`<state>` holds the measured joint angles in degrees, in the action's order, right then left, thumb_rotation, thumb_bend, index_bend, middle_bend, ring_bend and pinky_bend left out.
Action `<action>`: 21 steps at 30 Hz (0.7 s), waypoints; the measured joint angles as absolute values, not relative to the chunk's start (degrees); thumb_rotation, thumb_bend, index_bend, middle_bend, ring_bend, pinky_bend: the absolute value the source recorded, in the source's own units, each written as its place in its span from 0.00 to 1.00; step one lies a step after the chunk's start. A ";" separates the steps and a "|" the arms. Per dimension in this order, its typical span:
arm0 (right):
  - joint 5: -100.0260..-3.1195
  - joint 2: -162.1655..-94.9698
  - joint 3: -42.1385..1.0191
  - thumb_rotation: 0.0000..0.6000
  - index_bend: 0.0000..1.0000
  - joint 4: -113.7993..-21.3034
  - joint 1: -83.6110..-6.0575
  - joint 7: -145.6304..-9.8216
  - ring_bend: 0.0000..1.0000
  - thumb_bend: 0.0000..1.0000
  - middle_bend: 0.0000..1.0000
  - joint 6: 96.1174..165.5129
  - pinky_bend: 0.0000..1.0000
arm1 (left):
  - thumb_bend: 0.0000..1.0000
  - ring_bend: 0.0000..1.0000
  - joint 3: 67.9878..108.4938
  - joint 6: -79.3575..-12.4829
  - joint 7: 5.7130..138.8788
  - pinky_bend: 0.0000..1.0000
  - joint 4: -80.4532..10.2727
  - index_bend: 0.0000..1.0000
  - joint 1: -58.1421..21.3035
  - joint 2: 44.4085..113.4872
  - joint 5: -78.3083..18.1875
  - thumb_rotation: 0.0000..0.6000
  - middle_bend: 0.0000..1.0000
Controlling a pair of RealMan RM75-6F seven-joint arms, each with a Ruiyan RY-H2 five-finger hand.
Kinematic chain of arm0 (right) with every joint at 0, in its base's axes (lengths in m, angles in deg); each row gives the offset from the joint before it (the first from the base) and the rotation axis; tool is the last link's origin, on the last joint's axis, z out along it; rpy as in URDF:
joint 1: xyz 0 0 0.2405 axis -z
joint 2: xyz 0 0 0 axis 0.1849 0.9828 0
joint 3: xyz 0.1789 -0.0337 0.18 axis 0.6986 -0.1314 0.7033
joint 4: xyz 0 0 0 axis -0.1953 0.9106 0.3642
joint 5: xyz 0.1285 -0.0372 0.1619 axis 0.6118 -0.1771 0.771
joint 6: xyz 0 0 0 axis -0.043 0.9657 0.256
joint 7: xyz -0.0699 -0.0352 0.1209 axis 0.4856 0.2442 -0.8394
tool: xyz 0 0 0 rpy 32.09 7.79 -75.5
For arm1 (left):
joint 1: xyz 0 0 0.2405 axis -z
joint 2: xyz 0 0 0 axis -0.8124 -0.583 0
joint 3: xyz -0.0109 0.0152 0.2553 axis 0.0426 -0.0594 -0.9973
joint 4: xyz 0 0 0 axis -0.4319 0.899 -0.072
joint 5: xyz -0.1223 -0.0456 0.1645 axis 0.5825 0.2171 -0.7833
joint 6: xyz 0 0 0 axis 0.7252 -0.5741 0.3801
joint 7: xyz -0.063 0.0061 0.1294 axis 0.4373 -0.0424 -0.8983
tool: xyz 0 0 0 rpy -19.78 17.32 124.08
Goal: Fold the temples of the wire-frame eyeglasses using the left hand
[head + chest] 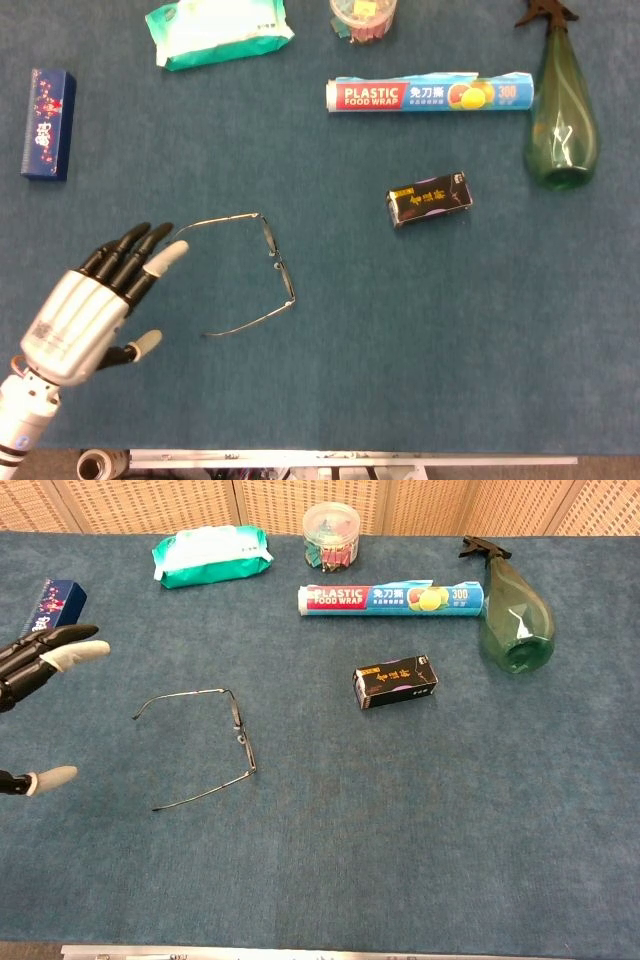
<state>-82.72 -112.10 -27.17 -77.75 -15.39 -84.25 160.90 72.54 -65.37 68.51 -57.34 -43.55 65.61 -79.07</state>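
The folding has not begun: the glasses (248, 272) lie flat on the blue table (420, 340) with both side arms swung fully out, and nothing touches them. The left hand (95, 305) holds nothing, its fingers (128, 258) spread and stretched forward and the thumb held apart below them. The glasses sit just ahead of it, with the tip of the farther side arm close beyond the fingertips and the nearer side arm ending a little past the thumb. Everything is left to do, by my reading: reach a side arm, swing it in against the front, then do the same to the other. The head view shows the whole back of the hand and its wrist; the chest view catches only fingertips and the thumb tip at its edge. The right hand appears in neither view.
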 measured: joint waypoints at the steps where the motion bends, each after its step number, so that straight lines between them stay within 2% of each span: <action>1: -82.67 -112.09 -27.13 1.00 0.33 -77.77 -15.37 -84.27 0.23 0.19 0.29 160.91 0.38 | 0.17 0.00 72.49 -65.00 68.03 0.17 -57.51 0.02 -43.38 65.76 -79.23 1.00 0.00; 13: -82.26 -111.82 -26.73 1.00 0.33 -77.72 -14.93 -85.17 0.23 0.19 0.29 161.63 0.38 | 0.17 0.00 72.71 -61.09 61.85 0.13 -57.99 0.00 -41.23 70.25 -81.08 1.00 0.00; 21: -81.73 -111.43 -26.35 1.00 0.33 -77.70 -14.54 -86.16 0.23 0.19 0.29 162.16 0.38 | 0.17 0.00 72.42 -59.50 60.63 0.11 -54.69 0.00 -39.21 74.64 -83.77 1.00 0.00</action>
